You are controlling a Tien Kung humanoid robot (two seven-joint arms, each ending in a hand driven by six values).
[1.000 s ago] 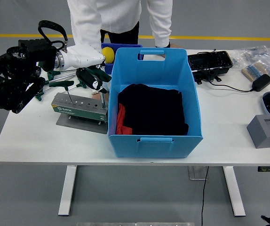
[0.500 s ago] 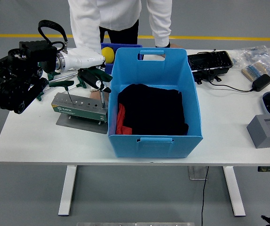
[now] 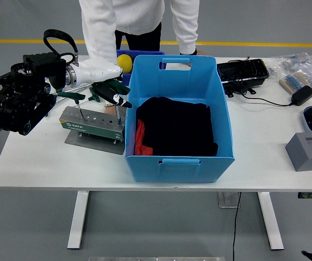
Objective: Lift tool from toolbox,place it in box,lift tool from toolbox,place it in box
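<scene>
The green toolbox [image 3: 88,124], a tool stand on a grey plate, sits on the white table left of the blue box [image 3: 226,117]. My left hand [image 3: 111,93] is over the stand's right end, fingers curled on the handle of a T-handle tool [image 3: 118,113] whose shaft points down into the stand. Another green T-handle tool [image 3: 78,107] stands at the stand's left end. The blue box holds black cloth [image 3: 175,128] and something red at its left side. Only the tip of my right hand is in view, at the bottom right corner.
A person in a white coat [image 3: 139,22] stands at the far side. A yellow ball [image 3: 124,61] lies behind the hand. A black tray [image 3: 242,70], a cable, small bags and a grey block [image 3: 308,149] lie on the right.
My left arm and hand have shifted slightly to the right, closer to the blue box, still gripping the tool at the stand's right end.
</scene>
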